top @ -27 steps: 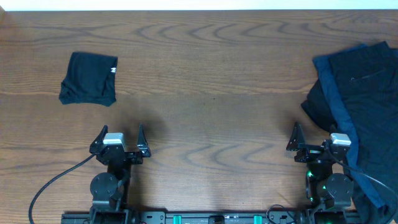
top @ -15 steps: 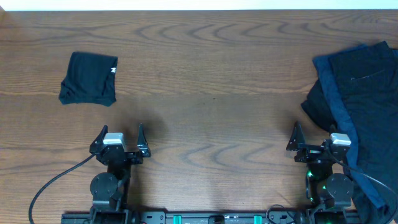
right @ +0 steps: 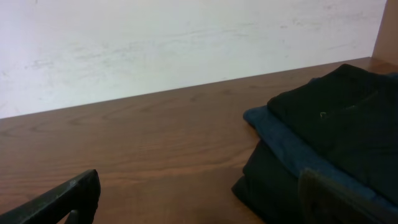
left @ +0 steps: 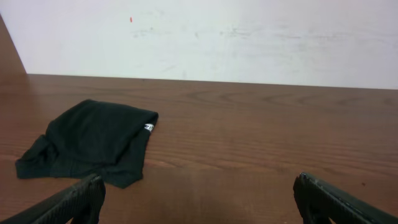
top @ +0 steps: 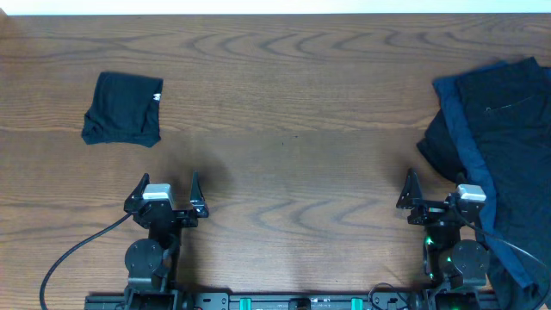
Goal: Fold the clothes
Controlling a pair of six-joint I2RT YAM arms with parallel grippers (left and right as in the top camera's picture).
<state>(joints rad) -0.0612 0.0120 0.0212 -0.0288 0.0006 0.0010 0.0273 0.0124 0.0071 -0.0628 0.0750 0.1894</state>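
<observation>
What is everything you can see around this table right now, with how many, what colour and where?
small garment: one, black with a white tag, far left of the table
pile of clothes: one, black and navy layers, right edge
table: one, brown wood
wall: white, beyond the far edge
cable: one, black, near edge by the left arm
left gripper: one, black, open and empty, near left
right gripper: one, black, open and empty, near right by the pile

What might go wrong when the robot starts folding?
The pile is layered, black over navy, so pulling one piece may drag the rest along. It also lies right beside the right gripper, so cloth might snag on it.
</observation>
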